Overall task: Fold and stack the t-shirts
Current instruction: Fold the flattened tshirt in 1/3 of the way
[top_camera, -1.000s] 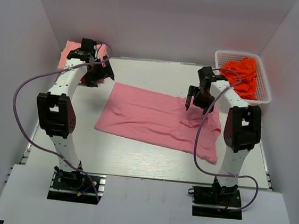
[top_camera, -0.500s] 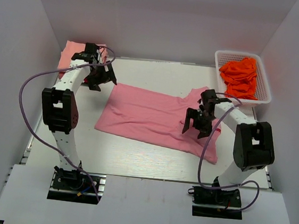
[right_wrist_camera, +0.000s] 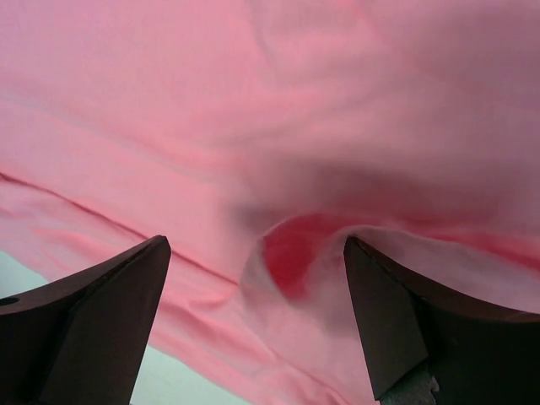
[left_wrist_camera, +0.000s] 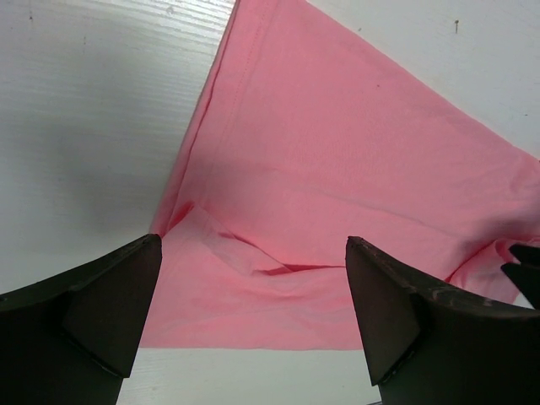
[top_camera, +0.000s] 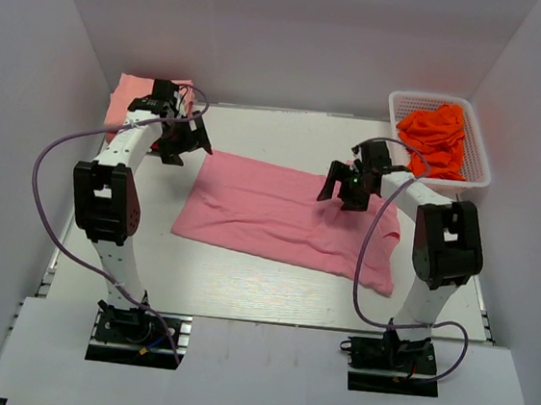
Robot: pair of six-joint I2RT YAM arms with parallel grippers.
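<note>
One rose-pink short-sleeved cotton t-shirt (top_camera: 269,212) lies spread out in the middle of the white table (top_camera: 243,282), its long side running left to right and its right end rumpled near the right arm. There are two black two-finger grippers. The left gripper (left_wrist_camera: 253,253) hangs over the shirt's far left corner with its jaws as wide apart as they go and nothing between them. In its wrist view one creased fold of cloth lies below the gap, with bare table to the left. The right gripper (right_wrist_camera: 256,245) hangs over the far right part of the same shirt, jaws likewise spread wide and gripping nothing. One puckered hollow of cloth, darker red inside, sits between its two fingers (right_wrist_camera: 93,321). Whether the tips touch the fabric cannot be told. One white lattice plastic basket (top_camera: 397,105) stands at the far right corner of the table, close beside the pink shirt. It holds a heap of bright orange-red shirts (top_camera: 437,138), crumpled so that their number cannot be counted. At the far left corner, behind the left arm, lies one flat pile of paler salmon-peach cloth (top_camera: 126,100). It is partly hidden by the arm, so how many shirts are in it cannot be made out. Two purple cables (top_camera: 35,187) loop beside the arms, one each.
</note>
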